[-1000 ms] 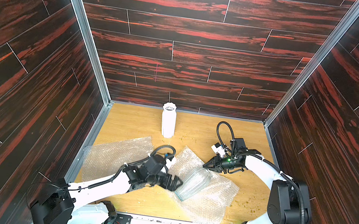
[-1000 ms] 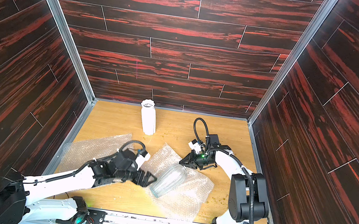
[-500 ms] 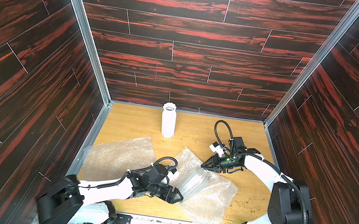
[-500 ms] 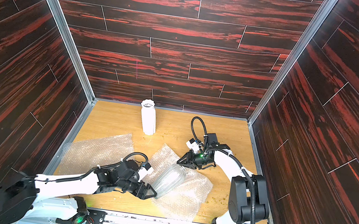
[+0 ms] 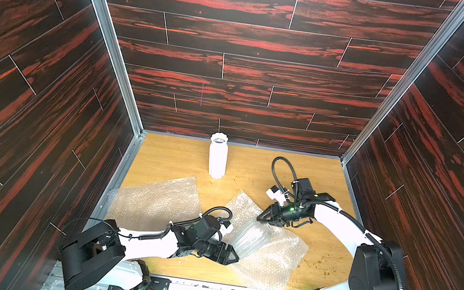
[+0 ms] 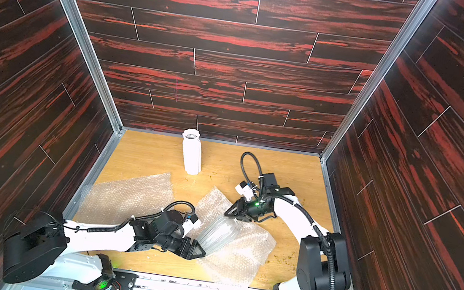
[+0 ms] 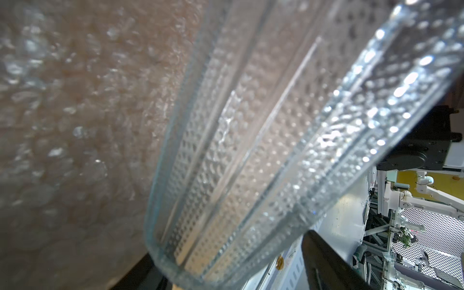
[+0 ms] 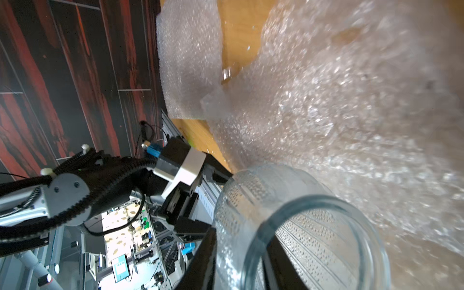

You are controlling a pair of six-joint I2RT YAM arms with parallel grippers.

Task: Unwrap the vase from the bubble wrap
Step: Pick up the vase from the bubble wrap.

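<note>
Swinging down from the vase's flank, the left fingers (image 5: 231, 251) now sit at the base of the clear ribbed glass vase (image 5: 249, 238), while the right fingers (image 5: 265, 216) stay almost where they were, at its mouth. That vase lies on its side, bare, on the crumpled translucent bubble wrap sheet (image 5: 272, 264) at 5 o'clock on the wooden tabletop (image 5: 251, 170), mouth toward 1 o'clock and base toward 7. From the left wrist, the left fingers stand spread either side of the base; whether they press the glass I cannot tell. From the right wrist, one right finger lies outside the rim and one shows through the glass inside it; clamped or loosened, I cannot tell. With an arm at each end and nothing covering the glass, the unwrapping looks all but done; lifting the vase clear of the sheet seems next.
</note>
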